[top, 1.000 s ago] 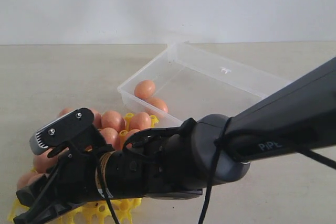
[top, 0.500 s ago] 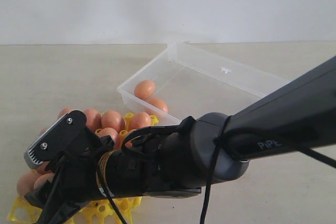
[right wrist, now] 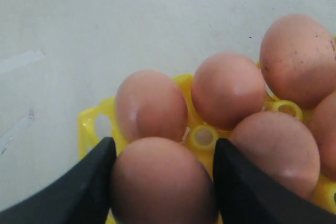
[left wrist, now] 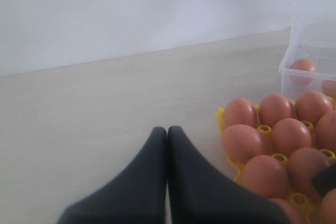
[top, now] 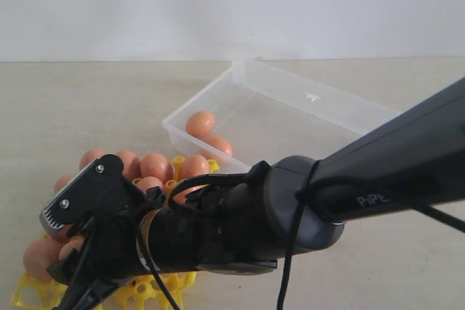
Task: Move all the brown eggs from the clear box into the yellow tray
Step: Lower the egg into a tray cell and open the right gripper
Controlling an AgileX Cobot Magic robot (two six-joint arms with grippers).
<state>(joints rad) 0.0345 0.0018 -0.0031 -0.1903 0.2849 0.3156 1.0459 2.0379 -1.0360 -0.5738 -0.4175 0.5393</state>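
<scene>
Background: plain white wall (top: 218, 5) behind a pale beige tabletop (top: 87, 99), which fills most of my exterior view.
Clear box: the clear box (top: 341, 103) sits on the tabletop from the centre to the right of the exterior frame, with one corner pointing toward the lower left.
Eggs in the box: I see two boxed eggs (top: 200, 123) close together in that corner, against the wall.
Yellow tray: the yellow tray (top: 29, 297) lies at the lower left of the exterior frame, just in front of the box's corner. Much of it is hidden behind my arm.
Eggs in the tray: the tray eggs (top: 155, 167) are brown and sit in neighbouring cups. The arm covers some of them, so I cannot give a count.
Right arm: the right arm (top: 378, 172) is dark and bulky. It runs from the right edge across the middle to the lower left and ends over the tray.
Right fingers: the right fingers (right wrist: 79, 192) are spread wide, one on each side of the held egg (right wrist: 160, 182), pinching it. The egg is above the tray's edge cups, beside three tray eggs. I cannot tell whether it rests in a cup.
Left fingers: the left fingers (left wrist: 147, 182) are pressed together tip to tip with nothing between them. They are over bare tabletop, just beside the tray.
</scene>
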